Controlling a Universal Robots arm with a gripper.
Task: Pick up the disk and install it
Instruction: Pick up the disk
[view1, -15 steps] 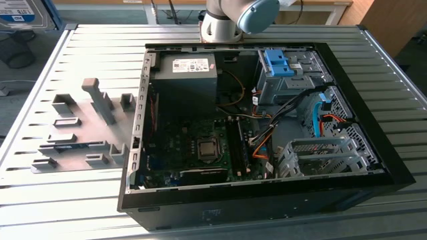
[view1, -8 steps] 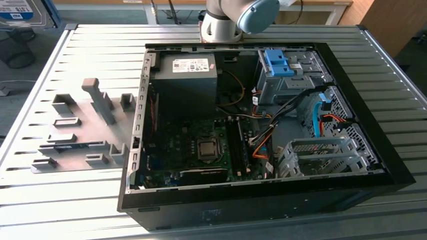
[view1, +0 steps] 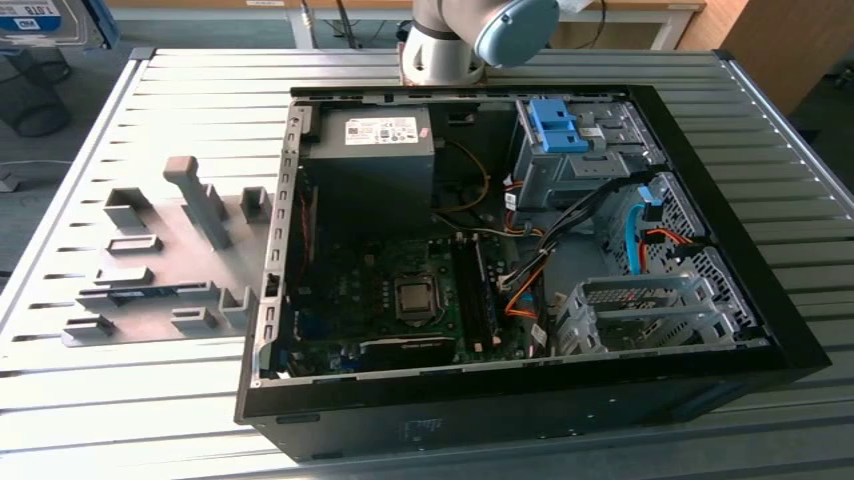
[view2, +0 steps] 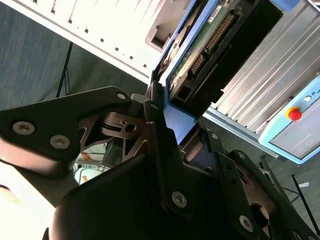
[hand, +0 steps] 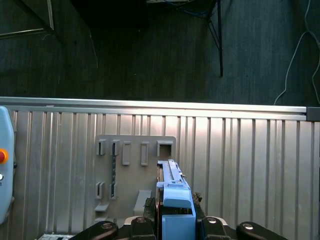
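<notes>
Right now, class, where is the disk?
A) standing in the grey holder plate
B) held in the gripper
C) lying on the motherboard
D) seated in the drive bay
B: in the second wrist view the gripper is shut on the blue-framed disk.

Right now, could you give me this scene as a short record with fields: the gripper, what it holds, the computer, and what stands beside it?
gripper: shut on the disk
disk: hard drive in a blue caddy, clamped between the fingers, circuit board side showing
computer case: open, lying on its side on the slatted metal table, motherboard exposed
drive bay: grey metal, blue bracket on top, inside the case
fixture plate: grey, on the table at the exterior view's left of the case
task state: disk picked up, not yet installed
</notes>
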